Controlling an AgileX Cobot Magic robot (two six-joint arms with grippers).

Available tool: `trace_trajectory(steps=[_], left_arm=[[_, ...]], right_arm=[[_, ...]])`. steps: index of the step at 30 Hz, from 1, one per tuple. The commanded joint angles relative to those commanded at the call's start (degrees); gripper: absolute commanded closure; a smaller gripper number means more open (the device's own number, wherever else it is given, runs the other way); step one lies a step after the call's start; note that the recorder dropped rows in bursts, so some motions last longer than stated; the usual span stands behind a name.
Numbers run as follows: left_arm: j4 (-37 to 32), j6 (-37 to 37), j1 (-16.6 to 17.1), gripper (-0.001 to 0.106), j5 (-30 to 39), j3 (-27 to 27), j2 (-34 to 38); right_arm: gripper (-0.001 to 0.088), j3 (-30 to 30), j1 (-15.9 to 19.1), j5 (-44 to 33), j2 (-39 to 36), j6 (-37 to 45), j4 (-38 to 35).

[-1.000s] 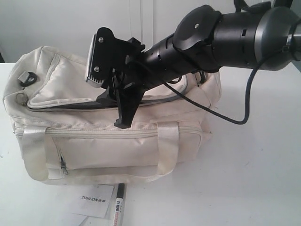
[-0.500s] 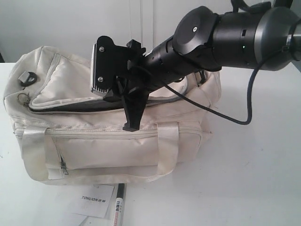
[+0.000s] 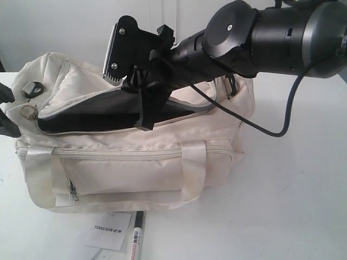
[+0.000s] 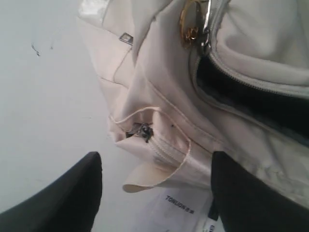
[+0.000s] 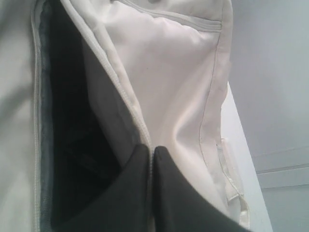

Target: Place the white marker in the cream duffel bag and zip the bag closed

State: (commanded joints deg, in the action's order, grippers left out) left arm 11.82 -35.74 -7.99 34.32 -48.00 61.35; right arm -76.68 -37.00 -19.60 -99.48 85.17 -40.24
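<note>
The cream duffel bag (image 3: 124,168) stands on the white table with its curved top flap (image 3: 81,89) lifted, showing black lining (image 3: 92,116). My right gripper (image 3: 145,125) is shut on the flap's zip edge; in the right wrist view its jaws (image 5: 152,150) pinch the fabric beside the dark opening (image 5: 72,121). The white marker (image 3: 136,238) lies on the table in front of the bag, dark cap towards the bag. My left gripper (image 3: 6,111) hangs open at the bag's left end (image 4: 159,121), holding nothing.
A white "TONLION" paper card (image 3: 108,230) lies next to the marker, also in the left wrist view (image 4: 181,208). A black cable (image 3: 271,130) hangs from the right arm over the bag's right end. A gold ring (image 4: 190,21) hangs at the zip end.
My right gripper has risen with the flap edge, and the top opening has widened to show the black lining. The left gripper has come into view at the left edge.
</note>
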Motion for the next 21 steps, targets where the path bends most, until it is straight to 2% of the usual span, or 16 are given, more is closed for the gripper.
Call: trace_trajectory(steps=[6,9,12,18,21], left_arm=[[-0.4,1.1,0.0,0.037,-5.1,0.0,5.8],[-0.4,1.5,0.0,0.044,-5.8,0.0,8.2],[-0.4,3.3,0.0,0.058,-6.8,0.0,9.5],[-0.4,4.8,0.0,0.103,-7.3,0.0,10.8],[-0.4,5.0,0.0,0.105,-7.5,0.0,10.8]], right_arm=[[0.0868,0.0,0.0,-0.1,0.0,0.0,0.0],[0.0868,0.0,0.0,0.5,0.0,0.0,0.0],[0.0868,0.0,0.0,0.9,0.0,0.0,0.0],[0.0868,0.0,0.0,6.1,0.0,0.0,0.0],[0.0868,0.0,0.0,12.3,0.0,0.0,0.0]])
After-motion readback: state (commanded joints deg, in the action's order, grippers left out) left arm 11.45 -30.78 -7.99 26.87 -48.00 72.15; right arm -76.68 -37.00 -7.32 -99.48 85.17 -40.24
